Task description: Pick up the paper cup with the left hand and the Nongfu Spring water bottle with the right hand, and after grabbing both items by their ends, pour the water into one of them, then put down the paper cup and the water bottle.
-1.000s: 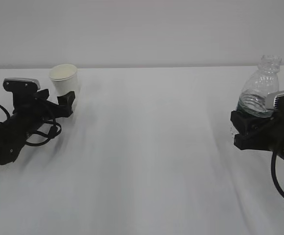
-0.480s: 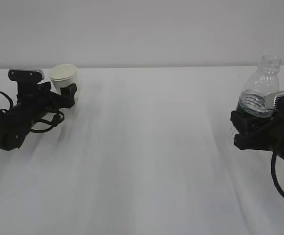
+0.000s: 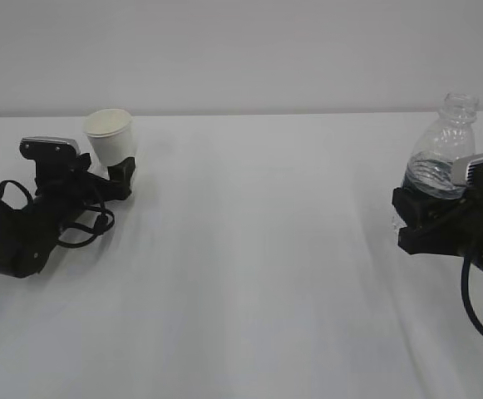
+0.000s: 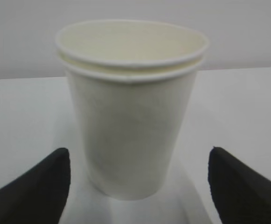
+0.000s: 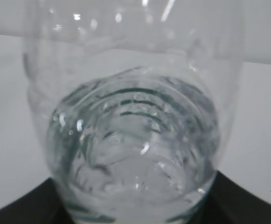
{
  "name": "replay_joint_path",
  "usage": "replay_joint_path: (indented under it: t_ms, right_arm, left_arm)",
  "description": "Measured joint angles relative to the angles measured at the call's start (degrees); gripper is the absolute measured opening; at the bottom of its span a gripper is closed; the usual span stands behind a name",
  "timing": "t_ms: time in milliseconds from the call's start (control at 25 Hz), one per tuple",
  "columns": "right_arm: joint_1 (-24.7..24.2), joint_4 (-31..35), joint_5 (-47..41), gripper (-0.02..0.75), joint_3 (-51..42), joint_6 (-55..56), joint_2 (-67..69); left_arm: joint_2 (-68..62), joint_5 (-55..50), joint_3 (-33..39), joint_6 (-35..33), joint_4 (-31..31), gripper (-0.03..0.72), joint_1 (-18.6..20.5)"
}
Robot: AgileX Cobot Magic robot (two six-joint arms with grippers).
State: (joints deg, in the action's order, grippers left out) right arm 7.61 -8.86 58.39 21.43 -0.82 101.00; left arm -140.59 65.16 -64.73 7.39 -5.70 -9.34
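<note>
Honestly, with my right end effector (image 3: 420, 218) clamped on the bottle (image 3: 441, 158), I'd centre the spread-wide left end effector (image 4: 137, 184) around the paper cup (image 4: 131, 107) before squeezing gently.

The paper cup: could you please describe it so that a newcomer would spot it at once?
Look to the far left of the white table, near its back edge. There the paper cup stands upright between the open jaws of the left hand. It is short, opaque and plain white, unlike the taller clear water bottle on the right.
</note>
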Motion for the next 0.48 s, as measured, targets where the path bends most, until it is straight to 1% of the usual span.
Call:
replay_joint_path:
  t_ms: [160, 480]
  right_arm:
    - [0.00, 0.00, 0.00, 0.406, 0.00, 0.00, 0.00]
    - [0.00, 0.00, 0.00, 0.405, 0.00, 0.00, 0.00]
  left_arm:
    - [-0.22, 0.00, -1.43, 0.00, 0.63, 0.690, 0.19]
    - [-0.26, -2.79, -6.24, 0.00, -1.36, 0.690, 0.69]
